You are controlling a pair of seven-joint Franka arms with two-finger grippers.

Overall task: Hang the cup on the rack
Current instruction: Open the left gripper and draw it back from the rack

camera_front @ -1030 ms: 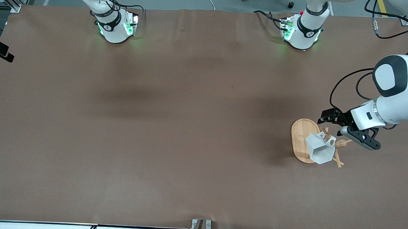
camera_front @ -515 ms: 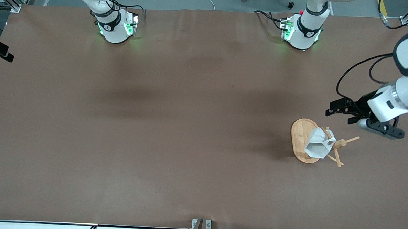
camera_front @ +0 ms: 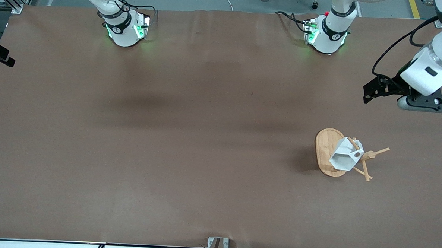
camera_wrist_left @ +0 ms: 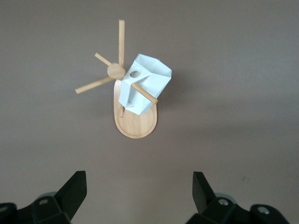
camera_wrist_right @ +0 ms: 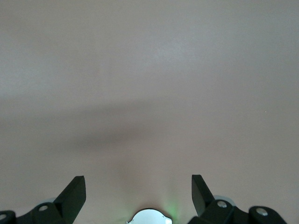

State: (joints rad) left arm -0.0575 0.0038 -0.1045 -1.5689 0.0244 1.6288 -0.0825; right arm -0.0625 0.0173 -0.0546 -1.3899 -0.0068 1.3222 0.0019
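Front view shows the faceted white cup [camera_front: 345, 154] hanging by its handle hole on a peg of the bamboo mug tree [camera_front: 326, 151], toward the left arm's end of the table, so the hanging looks done. With nothing left to carry, the left gripper [camera_front: 371, 91] hangs empty over bare table with fingers spread, and the right gripper [camera_wrist_right: 138, 198] waits, likewise spread and empty.

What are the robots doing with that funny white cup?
The cup already hangs by its handle on a peg of the wooden rack, toward the left arm's end of the table. No robot is touching it. The left gripper is up in the air over bare table, fingers open and empty. The right arm waits, its gripper open over bare table too.
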